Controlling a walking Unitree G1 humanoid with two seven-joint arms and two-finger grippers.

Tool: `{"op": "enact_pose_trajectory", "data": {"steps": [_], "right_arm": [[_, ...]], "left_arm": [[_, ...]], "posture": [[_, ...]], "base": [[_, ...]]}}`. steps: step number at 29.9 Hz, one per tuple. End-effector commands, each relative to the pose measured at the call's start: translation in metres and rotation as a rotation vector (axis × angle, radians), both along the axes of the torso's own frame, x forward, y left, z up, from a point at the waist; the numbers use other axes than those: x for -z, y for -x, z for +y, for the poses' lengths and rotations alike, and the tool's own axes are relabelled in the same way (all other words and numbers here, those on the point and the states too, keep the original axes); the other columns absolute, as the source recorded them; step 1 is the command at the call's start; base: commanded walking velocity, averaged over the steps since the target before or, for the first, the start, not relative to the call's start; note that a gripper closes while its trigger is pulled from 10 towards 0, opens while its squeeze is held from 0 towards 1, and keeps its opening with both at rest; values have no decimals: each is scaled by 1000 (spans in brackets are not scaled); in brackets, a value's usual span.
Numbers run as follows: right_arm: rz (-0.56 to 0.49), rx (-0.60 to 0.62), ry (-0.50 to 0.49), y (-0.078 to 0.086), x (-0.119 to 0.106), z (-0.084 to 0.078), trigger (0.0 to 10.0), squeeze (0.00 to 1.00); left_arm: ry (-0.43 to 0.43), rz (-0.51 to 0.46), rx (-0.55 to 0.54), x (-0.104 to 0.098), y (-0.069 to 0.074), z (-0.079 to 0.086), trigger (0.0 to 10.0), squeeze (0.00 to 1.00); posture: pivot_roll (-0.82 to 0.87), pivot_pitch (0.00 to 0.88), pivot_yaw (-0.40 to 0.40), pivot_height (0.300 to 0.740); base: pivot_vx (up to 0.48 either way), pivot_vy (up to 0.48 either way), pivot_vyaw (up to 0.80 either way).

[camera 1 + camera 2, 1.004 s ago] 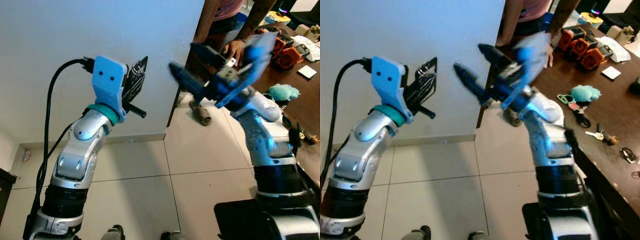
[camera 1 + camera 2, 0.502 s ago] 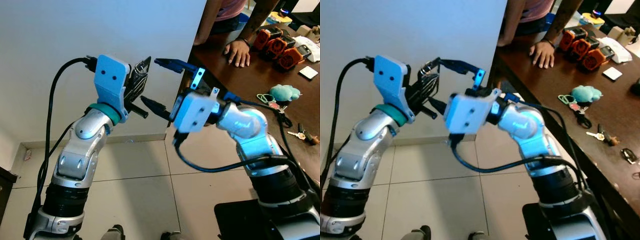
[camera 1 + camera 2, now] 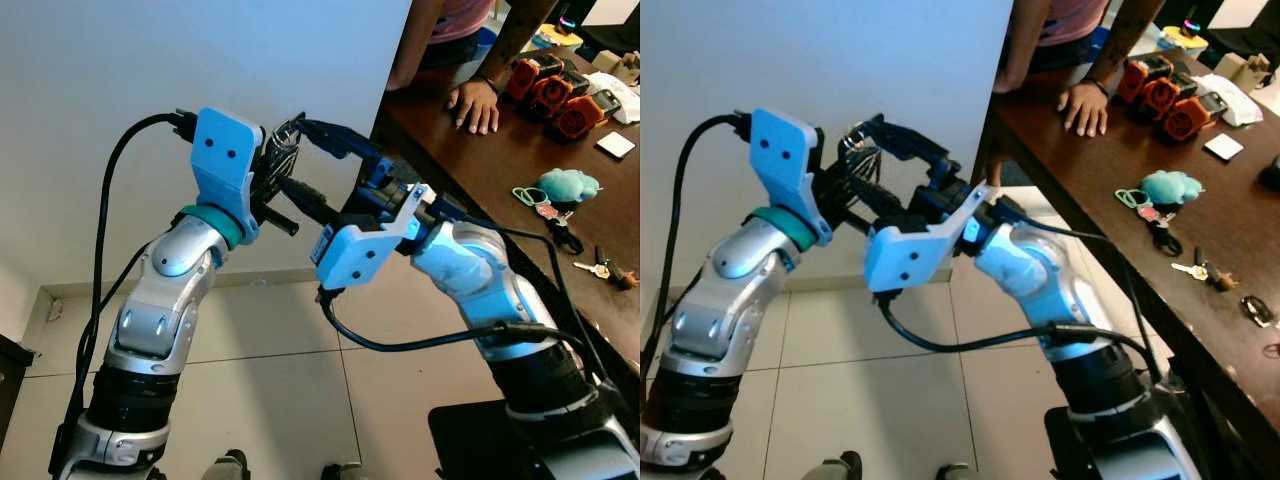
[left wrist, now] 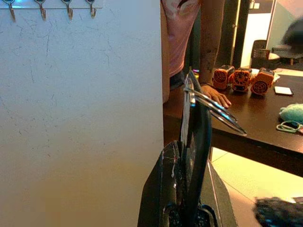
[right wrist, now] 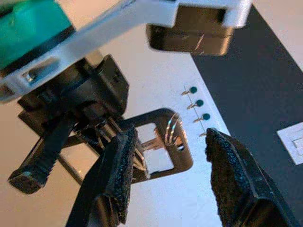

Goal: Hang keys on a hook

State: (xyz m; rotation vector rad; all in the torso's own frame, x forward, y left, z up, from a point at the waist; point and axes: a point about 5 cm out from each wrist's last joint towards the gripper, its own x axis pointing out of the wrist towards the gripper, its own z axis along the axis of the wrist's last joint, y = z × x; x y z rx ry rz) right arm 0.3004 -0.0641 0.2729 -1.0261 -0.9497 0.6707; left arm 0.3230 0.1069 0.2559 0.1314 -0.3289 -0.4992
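metal keys [image 5: 163, 142]: pinched in my l gripper [image 3: 285, 165], raised by wall
r gripper [image 5: 170, 156]: fingers wide, straddling the key ring
step: handover l to r, i think
next: close r, release l, reach hooks [image 4: 52, 8]

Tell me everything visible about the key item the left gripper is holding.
The keys look like thin silvery metal rings at the fingertips. The left gripper is shut on one end, holding them up before the white wall. The right gripper is open, its fingers either side of the rings, not visibly touching.
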Motion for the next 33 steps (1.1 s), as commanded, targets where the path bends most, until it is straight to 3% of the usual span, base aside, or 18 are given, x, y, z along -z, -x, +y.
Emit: {"op": "enact_pose_trajectory", "data": {"steps": [1, 9, 19, 21, 22, 24, 26, 33], "right_arm": [[20, 9, 7, -1, 10, 1, 10000, 0], [43, 62, -26, -9, 20, 5, 10000, 0], [2, 51, -84, -9, 11, 9, 10000, 0], [-10, 47, -95, -9, 7, 10, 8863, 0], [-15, 45, -97, -9, 6, 9, 4784, 0], [-19, 45, -99, -9, 5, 10, 4784, 0], [-25, 41, -99, -10, 4, 10, 0, 0], [-34, 35, -99, -10, 2, 11, 0, 0]], "left_arm": [[2, 11, 28, 0, 0, -5, 0, 0], [8, 6, 32, -1, 1, -6, 0, 0], [4, 4, 39, -2, 1, -7, 0, 0], [3, 3, 40, -2, 0, -7, 0, 0], [3, 3, 40, -2, 0, -7, 0, 0], [3, 3, 40, -2, 0, -7, 0, 0], [3, 2, 40, -2, 0, -8, 0, 0], [5, 3, 41, -3, 0, -8, 0, 0]], "posture": [[-36, 86, 10, 740], [-29, 80, 13, 740], [-29, 76, 21, 740], [-29, 76, 21, 740], [-30, 75, 20, 740], [-30, 75, 20, 740], [-30, 76, 19, 740], [-29, 77, 17, 740]], "base": [[0, 0, 0], [0, 0, 0], [0, 0, 0], [0, 0, 0], [0, 0, 0], [0, 0, 0], [0, 0, 0], [0, 0, 0]]}}
